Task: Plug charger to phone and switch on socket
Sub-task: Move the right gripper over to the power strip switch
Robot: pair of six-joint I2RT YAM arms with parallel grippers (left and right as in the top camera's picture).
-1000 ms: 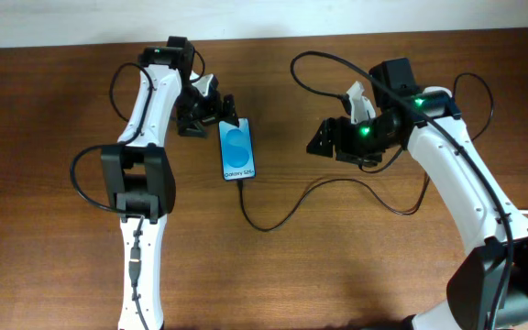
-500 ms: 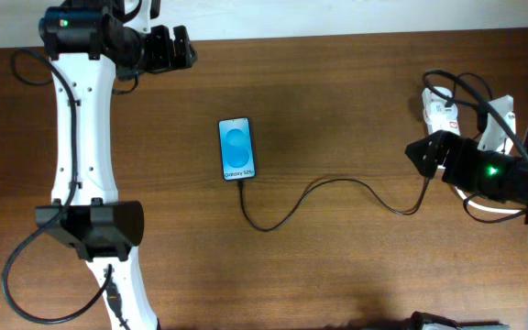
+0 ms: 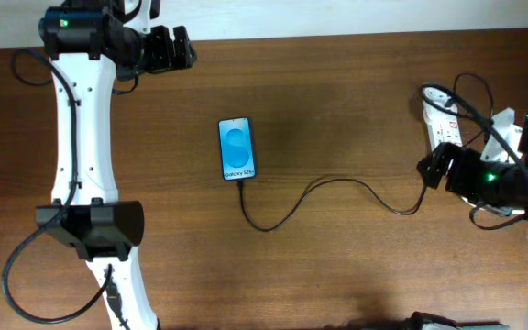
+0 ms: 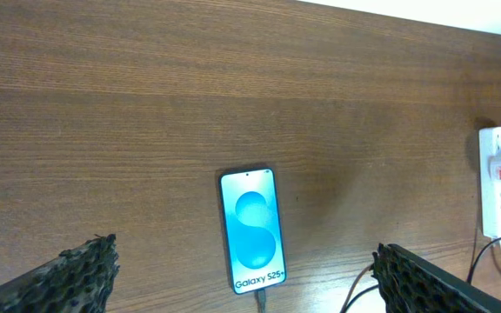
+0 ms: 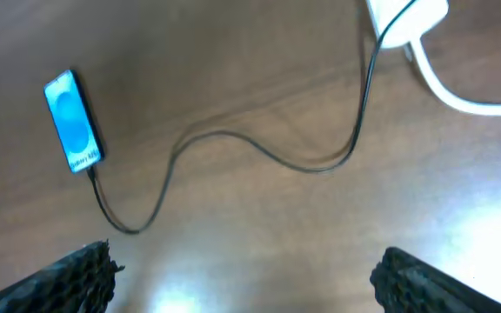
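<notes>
Both grippers are spread wide and hold nothing. The left gripper (image 3: 174, 49) hangs at the far edge of the table (image 3: 337, 266). Its fingertips (image 4: 68, 274) frame the phone (image 3: 236, 149), which lies face up with the charger (image 3: 319, 183) meeting its bottom end. The right gripper (image 3: 429, 170) hovers just beside the power strip (image 4: 497, 181) and partly hides it from overhead. The right wrist view cuts the strip off, and its switches are too small to read.
</notes>
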